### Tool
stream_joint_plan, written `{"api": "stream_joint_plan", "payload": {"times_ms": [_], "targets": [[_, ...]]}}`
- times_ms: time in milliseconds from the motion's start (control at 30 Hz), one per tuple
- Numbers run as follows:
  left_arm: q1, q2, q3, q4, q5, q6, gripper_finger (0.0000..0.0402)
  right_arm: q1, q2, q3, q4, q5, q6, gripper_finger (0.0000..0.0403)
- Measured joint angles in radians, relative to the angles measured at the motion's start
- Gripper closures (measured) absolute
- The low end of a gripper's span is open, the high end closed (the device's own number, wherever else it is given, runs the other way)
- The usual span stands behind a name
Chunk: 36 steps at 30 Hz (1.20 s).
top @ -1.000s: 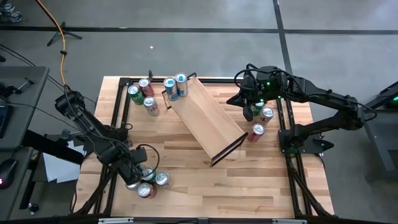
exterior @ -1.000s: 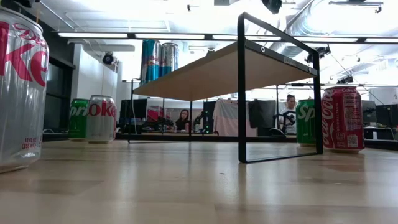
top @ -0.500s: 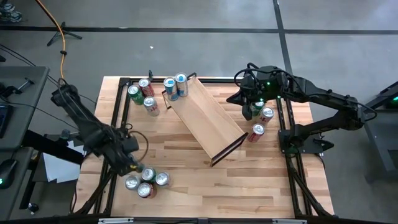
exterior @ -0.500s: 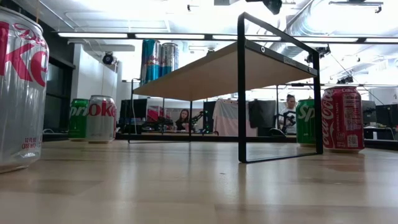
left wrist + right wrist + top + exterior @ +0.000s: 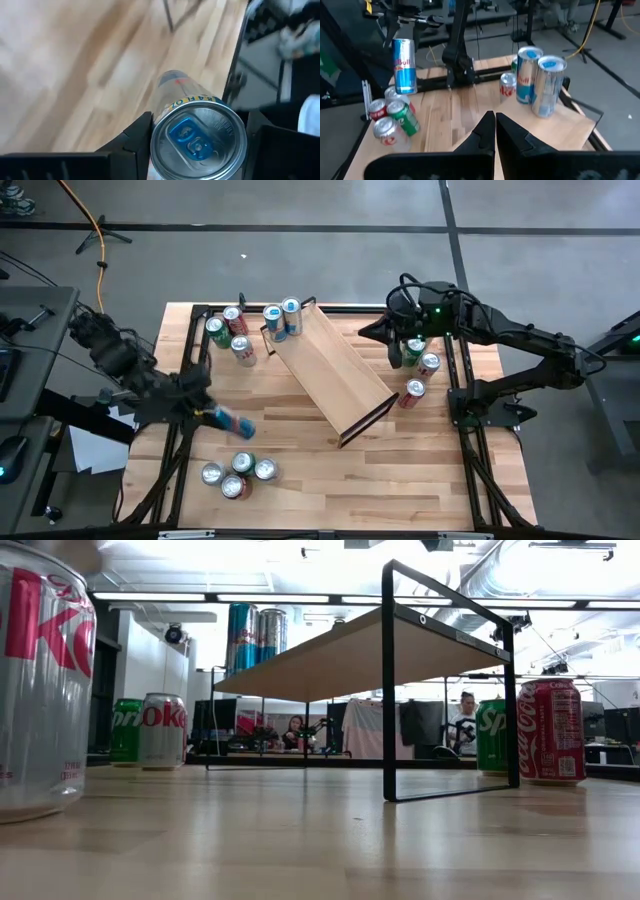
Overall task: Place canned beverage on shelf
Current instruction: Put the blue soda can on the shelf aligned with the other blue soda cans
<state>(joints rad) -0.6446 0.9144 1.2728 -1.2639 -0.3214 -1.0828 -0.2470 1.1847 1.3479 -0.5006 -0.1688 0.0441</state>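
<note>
Beneath both my left jaws and my right jaws lies the striped butcher-block tabletop (image 5: pixel 300 470), with a tilted wooden shelf between them; just outward of my left jaws, past the table's edge, some white papers (image 5: pixel 95 450) lie low down; farther out on that side stands a grey desk (image 5: pixel 40 310); well beyond my left jaws, off the far edge of the table, an orange cable (image 5: pixel 100 240) snakes over the grey floor; a black line (image 5: pixel 300 227) crosses that floor, far from either pair; in the room behind, well away from my jaws, one person (image 5: pixel 296 730) sits and another person (image 5: pixel 466 715) shows near my right side; light strips (image 5: pixel 200 596) run overhead.
</note>
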Motion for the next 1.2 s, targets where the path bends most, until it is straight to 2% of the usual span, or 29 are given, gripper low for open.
{"api": "stream_joint_plan", "payload": {"times_ms": [233, 333, 433, 667, 800, 900, 1000, 1200], "targets": [[0.062, 0.017, 0.114, 0.028, -0.18, 0.159, 0.0277, 0.0, 0.005, 0.0, 0.072, -0.004, 0.053, 0.0398], [0.105, 0.027, 0.147, 0.111, -0.203, 0.279, 0.0277, 0.001, 0.021, 0.0, 0.119, -0.019, 0.116, 0.0371], [0.155, 0.047, 0.174, 0.169, -0.204, 0.412, 0.0277, 0.01, 0.052, 0.0, 0.185, -0.093, 0.174, 0.0312], [0.257, 0.169, 0.262, 0.19, -0.172, 0.795, 0.0277, 0.065, 0.17, 0.0, 0.352, -0.313, 0.36, 0.0123], [0.292, 0.262, 0.33, 0.221, -0.163, 1.071, 0.0277, 0.056, 0.245, 0.043, 0.362, -0.474, 0.377, 0.006], [0.311, 0.338, 0.381, 0.224, -0.161, 1.254, 0.0277, 0.039, 0.304, 0.115, 0.346, -0.551, 0.38, 0.0049], [0.326, 0.414, 0.425, 0.219, -0.159, 1.403, 0.0277, 0.022, 0.36, 0.213, 0.25, -0.594, 0.31, 0.0049], [0.338, 0.518, 0.469, 0.216, -0.166, 1.635, 0.0277, 0.011, 0.497, 0.444, -0.131, -0.636, 0.099, 0.0047]]}}
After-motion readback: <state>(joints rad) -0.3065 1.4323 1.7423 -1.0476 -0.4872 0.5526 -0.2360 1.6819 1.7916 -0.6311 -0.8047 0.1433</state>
